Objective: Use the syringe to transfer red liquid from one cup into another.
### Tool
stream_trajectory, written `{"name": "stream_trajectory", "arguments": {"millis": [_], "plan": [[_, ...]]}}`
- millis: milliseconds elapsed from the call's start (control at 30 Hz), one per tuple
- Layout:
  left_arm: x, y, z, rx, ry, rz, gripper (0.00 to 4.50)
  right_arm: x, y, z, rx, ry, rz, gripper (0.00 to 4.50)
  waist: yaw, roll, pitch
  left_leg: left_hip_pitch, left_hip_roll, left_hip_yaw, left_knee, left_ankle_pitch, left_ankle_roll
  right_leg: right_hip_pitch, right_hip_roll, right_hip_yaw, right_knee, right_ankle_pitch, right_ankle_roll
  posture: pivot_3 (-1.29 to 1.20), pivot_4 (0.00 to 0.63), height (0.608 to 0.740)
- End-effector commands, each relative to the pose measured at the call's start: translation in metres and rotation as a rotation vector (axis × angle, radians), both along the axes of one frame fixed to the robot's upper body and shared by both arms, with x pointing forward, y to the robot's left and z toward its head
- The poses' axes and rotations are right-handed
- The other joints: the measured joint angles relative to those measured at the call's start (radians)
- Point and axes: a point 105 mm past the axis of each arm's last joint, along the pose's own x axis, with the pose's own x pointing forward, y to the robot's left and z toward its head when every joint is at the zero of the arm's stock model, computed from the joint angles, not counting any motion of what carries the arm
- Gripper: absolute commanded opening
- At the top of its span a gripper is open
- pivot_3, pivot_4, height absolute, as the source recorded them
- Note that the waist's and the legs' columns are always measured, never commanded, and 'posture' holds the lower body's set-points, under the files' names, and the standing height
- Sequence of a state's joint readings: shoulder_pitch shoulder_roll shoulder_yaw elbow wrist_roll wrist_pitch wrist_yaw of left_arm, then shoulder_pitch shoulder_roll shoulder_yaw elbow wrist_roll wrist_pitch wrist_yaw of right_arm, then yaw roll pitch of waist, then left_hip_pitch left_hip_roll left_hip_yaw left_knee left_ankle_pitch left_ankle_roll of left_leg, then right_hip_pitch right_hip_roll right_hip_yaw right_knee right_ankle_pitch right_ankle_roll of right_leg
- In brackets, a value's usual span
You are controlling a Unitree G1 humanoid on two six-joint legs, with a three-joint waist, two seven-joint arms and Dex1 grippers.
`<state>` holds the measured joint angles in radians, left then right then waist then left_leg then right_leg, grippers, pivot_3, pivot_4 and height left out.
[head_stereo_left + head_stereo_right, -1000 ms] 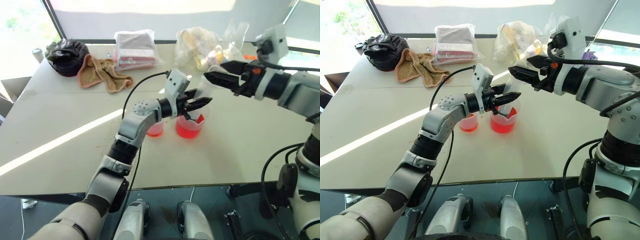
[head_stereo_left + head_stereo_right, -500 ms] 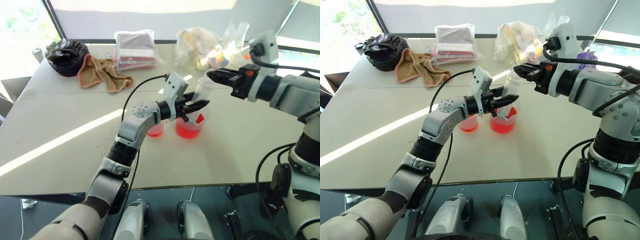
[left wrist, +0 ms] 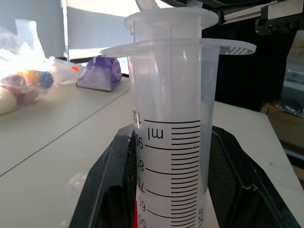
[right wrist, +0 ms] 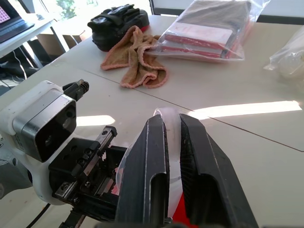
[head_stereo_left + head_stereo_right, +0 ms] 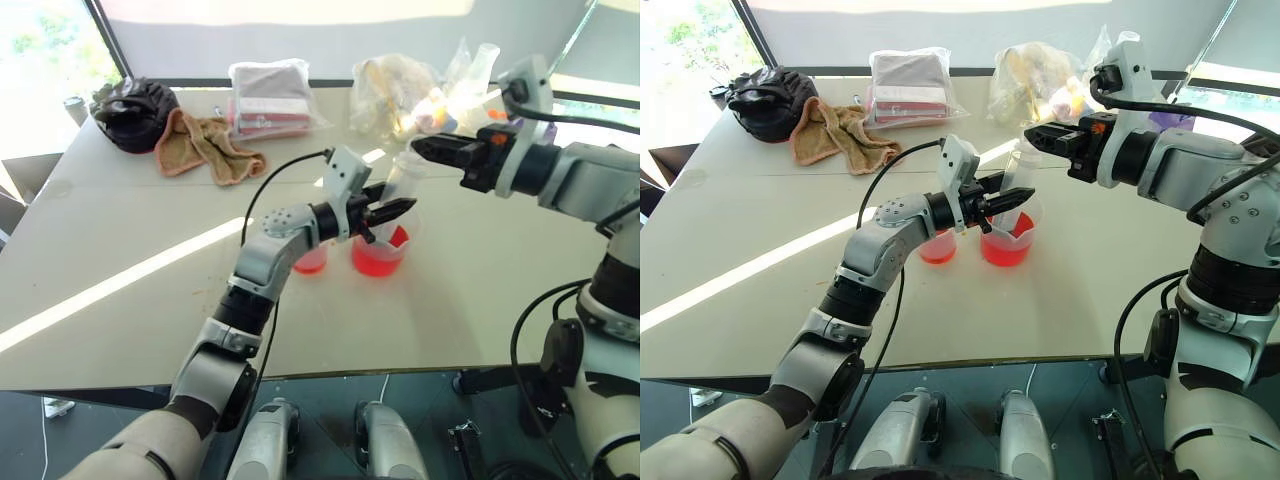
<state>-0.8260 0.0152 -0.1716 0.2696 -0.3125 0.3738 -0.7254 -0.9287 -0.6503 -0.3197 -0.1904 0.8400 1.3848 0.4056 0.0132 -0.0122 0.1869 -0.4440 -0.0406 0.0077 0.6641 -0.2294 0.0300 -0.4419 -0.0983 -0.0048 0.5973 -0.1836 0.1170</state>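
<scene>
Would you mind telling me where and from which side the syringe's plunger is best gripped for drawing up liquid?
Grip the plunger by its top end, coming in from the robot's right. The syringe stands tilted in the larger beaker, its barrel already clamped by the left gripper from the left. The right gripper is shut there now.

One syringe (image 5: 1017,180), two cups of red liquid (image 5: 1007,238) (image 5: 938,246), two hands (image 5: 1012,200) (image 5: 1037,135), one towel (image 5: 840,135), one table (image 5: 760,230).
</scene>
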Motion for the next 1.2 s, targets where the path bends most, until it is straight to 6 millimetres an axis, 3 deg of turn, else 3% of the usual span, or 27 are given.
{"name": "stream_trajectory", "arguments": {"millis": [33,667,1100,1200], "plan": [[-0.003,-0.005,-0.011,0.026,0.021,-0.014,1.43,-0.009,-0.010,0.045,0.042,-0.175,-0.019,0.03,0.000,0.000,0.000,0.000,0.000,0.000,0.000,0.000,0.000,0.000,0.000,0.000,0.000,0.000,0.000,0.00,0.150,0.740],[-0.006,-0.007,-0.015,0.035,0.031,-0.022,1.43,-0.008,-0.014,0.063,0.101,-0.201,-0.009,0.03,0.000,0.000,0.000,0.000,0.000,0.000,0.000,0.000,0.000,0.000,0.000,0.000,0.000,0.000,0.000,0.00,0.150,0.740],[-0.005,-0.008,-0.007,0.016,0.021,-0.017,1.43,-0.015,-0.002,0.052,0.078,-0.172,0.058,0.03,0.000,0.000,0.000,0.000,0.000,0.000,0.000,0.000,0.000,0.000,-0.001,0.000,0.000,0.000,0.000,0.00,0.150,0.740],[-0.004,-0.007,-0.004,0.010,0.014,-0.015,1.43,-0.016,-0.001,0.051,0.078,-0.165,0.068,1.18,0.001,0.000,0.000,0.000,0.000,0.000,0.000,0.000,0.000,0.000,-0.001,0.000,0.000,0.000,0.000,0.00,0.150,0.740]]}}
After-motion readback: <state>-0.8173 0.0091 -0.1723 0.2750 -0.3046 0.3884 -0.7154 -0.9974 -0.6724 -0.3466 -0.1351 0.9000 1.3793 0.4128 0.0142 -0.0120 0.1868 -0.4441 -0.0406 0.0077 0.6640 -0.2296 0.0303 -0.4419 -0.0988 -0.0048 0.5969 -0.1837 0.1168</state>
